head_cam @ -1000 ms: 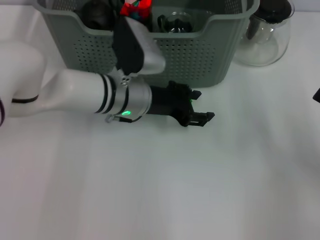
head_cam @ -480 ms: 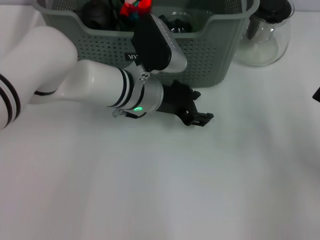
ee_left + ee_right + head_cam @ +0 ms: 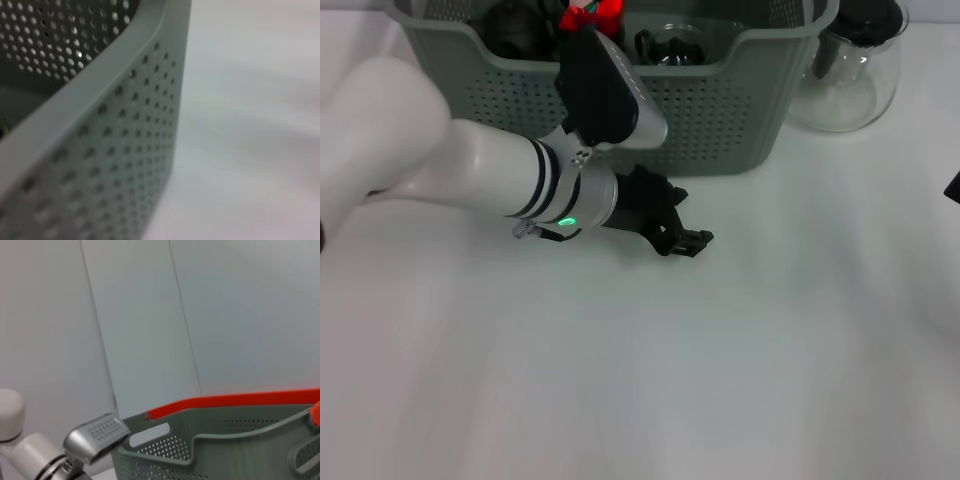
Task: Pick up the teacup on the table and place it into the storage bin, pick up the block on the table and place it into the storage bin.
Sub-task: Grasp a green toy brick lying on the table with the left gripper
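Left gripper (image 3: 688, 238) now farther left, fingers apart, empty, before storage bin (image 3: 720, 110); glass pitcher (image 3: 850, 70) alongside.

The storage bin (image 3: 720, 120) is grey-green with dotted perforations. The left arm (image 3: 490, 175) is white with black bands, its left gripper (image 3: 682, 236) black. The glass pitcher (image 3: 850, 70) is clear, the table (image 3: 770, 350) white.

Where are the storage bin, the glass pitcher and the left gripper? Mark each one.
storage bin (image 3: 720, 120): head view, perforated front wall.
glass pitcher (image 3: 855, 85): head view, clear belly.
left gripper (image 3: 685, 240): head view, between the black fingertips.
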